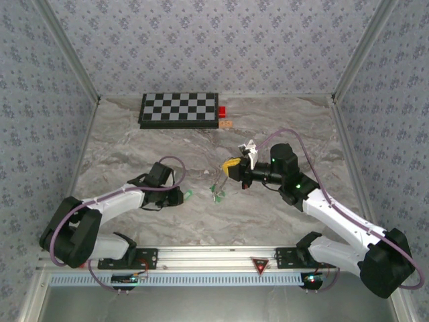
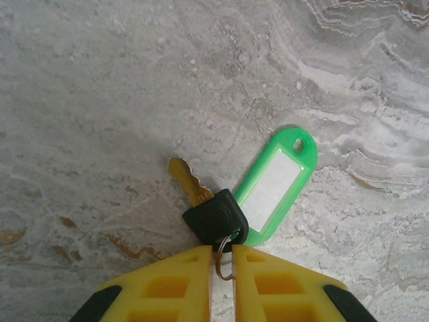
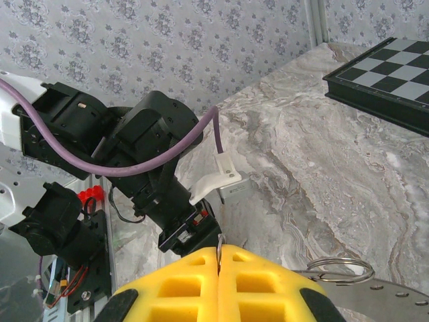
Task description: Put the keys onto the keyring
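Observation:
A key [image 2: 213,216] with a black head, a brass blade and a green plastic tag [image 2: 275,184] lies on the marble table. My left gripper [image 2: 222,251] is part open around the small wire ring [image 2: 223,263] threaded through the key's head. From above, that gripper [image 1: 182,196] sits low on the table with the green tag [image 1: 190,194] at its tip. My right gripper [image 3: 219,248] is shut, pinching a thin metal keyring [image 3: 219,239] edge-on between its yellow fingertips. It hovers mid-table [image 1: 234,168]; another green-tagged key [image 1: 218,192] is just below and left of it.
A chessboard [image 1: 179,109] stands at the back, with a small red block [image 1: 222,111] and a tan piece [image 1: 226,124] at its right end. The left arm's black wrist [image 3: 147,147] is close in front of my right gripper. A wire ring [image 3: 335,270] shows over a perforated metal strip [image 3: 375,295].

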{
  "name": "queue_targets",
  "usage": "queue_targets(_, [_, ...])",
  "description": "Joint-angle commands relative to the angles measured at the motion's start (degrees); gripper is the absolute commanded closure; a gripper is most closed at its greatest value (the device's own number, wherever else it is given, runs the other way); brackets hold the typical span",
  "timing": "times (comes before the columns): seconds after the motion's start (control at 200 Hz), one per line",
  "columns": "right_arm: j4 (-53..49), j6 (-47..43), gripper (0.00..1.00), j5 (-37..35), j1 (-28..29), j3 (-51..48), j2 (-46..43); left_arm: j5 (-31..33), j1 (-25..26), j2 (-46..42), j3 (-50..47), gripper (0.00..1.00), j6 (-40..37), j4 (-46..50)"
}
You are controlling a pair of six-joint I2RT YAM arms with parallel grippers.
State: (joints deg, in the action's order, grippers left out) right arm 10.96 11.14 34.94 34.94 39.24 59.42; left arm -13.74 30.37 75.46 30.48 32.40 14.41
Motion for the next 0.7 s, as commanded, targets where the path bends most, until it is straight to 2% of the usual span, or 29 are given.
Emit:
queue_targets(0.0, [2.14,0.71,1.0,0.84,0.44,0.26,-0.22,-0.43,0.25,0.77,1.57,0.84,-0.33,0.88])
queue_targets(0.335, [2.15,0.56,1.0,0.83,0.47,0.28,-0.3,-0.31,0.3,1.58,2.45,0.84,1.48,-0.05])
queue_targets(0.695, [2.21,0.62,1.0,0.79,0.47,0.27,-0.32,-2.06,0.24,-0.93,1.97,0.8,2.77,-1.08])
